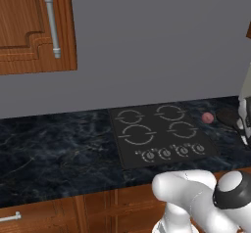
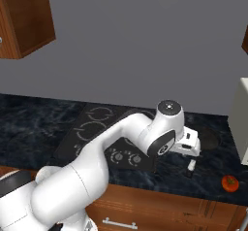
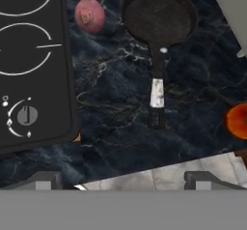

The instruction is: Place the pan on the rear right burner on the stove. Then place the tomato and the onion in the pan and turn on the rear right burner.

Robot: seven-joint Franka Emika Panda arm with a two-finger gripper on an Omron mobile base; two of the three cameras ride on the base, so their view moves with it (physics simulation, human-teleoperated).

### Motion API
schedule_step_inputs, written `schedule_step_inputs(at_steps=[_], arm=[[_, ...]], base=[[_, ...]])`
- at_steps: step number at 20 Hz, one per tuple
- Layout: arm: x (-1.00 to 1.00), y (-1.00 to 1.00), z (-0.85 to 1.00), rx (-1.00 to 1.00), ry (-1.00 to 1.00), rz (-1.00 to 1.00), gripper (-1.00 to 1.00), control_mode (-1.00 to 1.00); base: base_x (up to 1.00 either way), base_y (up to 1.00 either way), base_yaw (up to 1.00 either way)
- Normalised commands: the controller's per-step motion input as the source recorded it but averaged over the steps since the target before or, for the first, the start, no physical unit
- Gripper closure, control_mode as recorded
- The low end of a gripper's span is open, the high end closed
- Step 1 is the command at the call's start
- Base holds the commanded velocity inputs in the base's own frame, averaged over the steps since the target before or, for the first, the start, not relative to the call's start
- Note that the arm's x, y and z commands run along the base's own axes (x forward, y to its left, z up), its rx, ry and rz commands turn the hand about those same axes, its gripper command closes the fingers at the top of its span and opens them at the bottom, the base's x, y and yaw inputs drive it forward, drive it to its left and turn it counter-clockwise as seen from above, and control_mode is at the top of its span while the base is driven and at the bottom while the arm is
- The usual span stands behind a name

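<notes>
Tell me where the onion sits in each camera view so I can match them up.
Left base view: the onion lies on the counter just right of the stove.
Hand view: onion top left, between stove and the pan.
Shared landmark: the stove's right edge.

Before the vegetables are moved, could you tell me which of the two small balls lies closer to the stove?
The onion, the pinkish-purple ball, lies just beside the stove. The orange-red tomato sits beyond the pan, near the counter's front edge.
</notes>
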Motion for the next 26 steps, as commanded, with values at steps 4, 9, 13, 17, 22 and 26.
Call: schedule_step_inputs(at_steps=[4, 9, 13, 17, 22, 26], arm=[[0.19, -0.37, -0.15, 0.0, 0.0, 0.0, -1.0, -1.0], [0.17, -0.16, -0.07, 0.0, 0.0, 0.0, -1.0, -1.0], [0.25, 0.0, -0.08, 0.0, 0.0, 0.0, -1.0, -1.0], [0.22, 0.0, -0.16, 0.0, 0.0, 0.0, -1.0, -1.0], [0.07, 0.0, -0.23, -0.06, 0.0, 0.0, -1.0, -1.0], [0.0, 0.0, -0.28, -0.05, 0.0, 0.0, -1.0, -1.0]], base=[[0.0, 0.0, 0.0], [0.0, 0.0, 0.0], [0.0, 0.0, 0.0], [0.0, 0.0, 0.0], [0.0, 0.0, 0.0], [0.0, 0.0, 0.0]])
